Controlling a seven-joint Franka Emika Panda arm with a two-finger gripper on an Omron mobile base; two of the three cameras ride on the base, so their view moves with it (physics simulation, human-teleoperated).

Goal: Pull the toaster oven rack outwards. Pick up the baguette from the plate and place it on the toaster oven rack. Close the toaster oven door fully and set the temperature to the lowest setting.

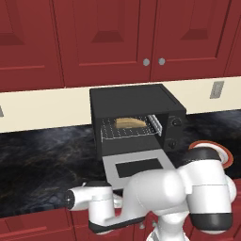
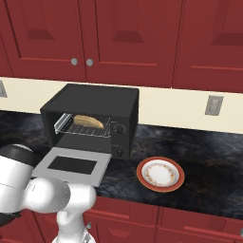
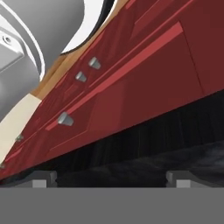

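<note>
Right base view, plate [image 2: 160,173] beside toaster oven [image 2: 97,111], red cabinets [image 2: 123,38] above

One toaster oven [image 1: 136,101], one baguette [image 1: 130,123], one plate [image 2: 160,174], two knobs [image 1: 177,122].

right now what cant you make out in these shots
- Knob settings on the toaster oven: too small, both base views.
- Front edge of the toaster oven door: left base view, behind the arm.
- Part of the plate: left base view, behind the arm.
- How far the toaster oven rack is pulled out under the baguette: unclear.
</note>
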